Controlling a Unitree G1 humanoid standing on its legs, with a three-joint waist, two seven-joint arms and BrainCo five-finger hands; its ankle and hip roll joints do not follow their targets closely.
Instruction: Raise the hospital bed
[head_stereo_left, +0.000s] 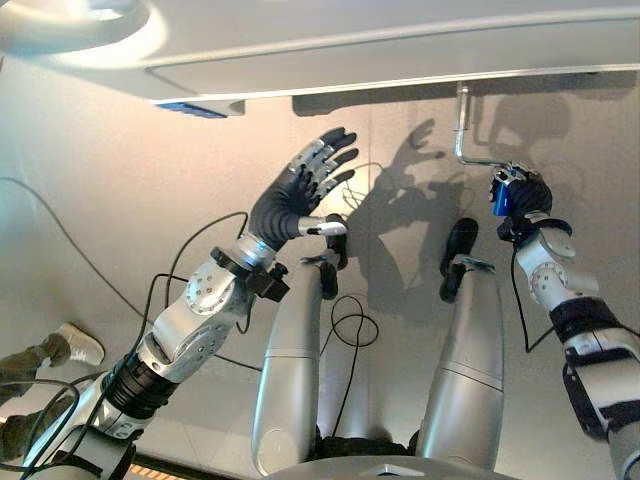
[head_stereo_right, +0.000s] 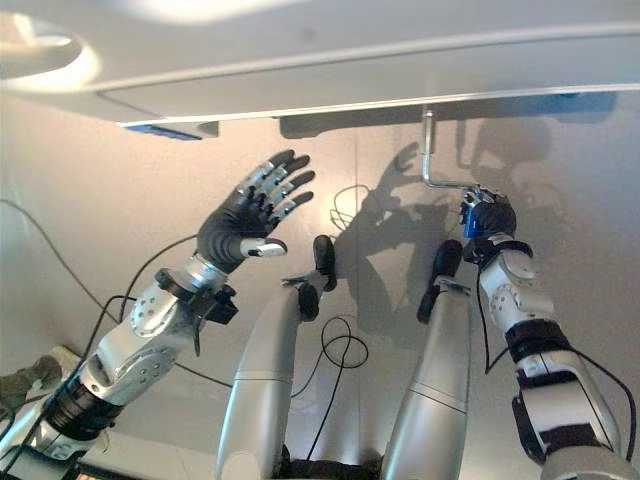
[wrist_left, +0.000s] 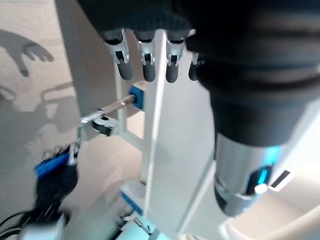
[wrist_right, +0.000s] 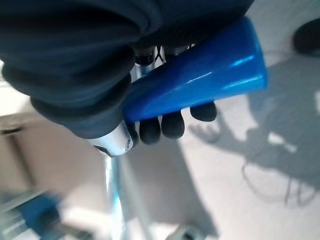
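The white end of the hospital bed (head_stereo_left: 400, 40) runs across the top of the eye views. A bent metal crank (head_stereo_left: 463, 135) hangs down from its underside and ends in a blue handle (head_stereo_left: 499, 199). My right hand (head_stereo_left: 522, 190) is shut on that handle; in the right wrist view its fingers (wrist_right: 170, 125) curl round the blue handle (wrist_right: 200, 80). My left hand (head_stereo_left: 290, 200) is raised in the air left of the crank, open with fingers spread, touching nothing. The left wrist view looks past its straight fingers (wrist_left: 150, 65) at the crank (wrist_left: 107, 107).
A blue fitting (head_stereo_left: 190, 108) sits under the bed's edge at the left. A person's shoe (head_stereo_left: 80, 345) stands on the grey floor at the lower left. White frame bars (wrist_left: 150, 150) of the bed run below the crank's shaft.
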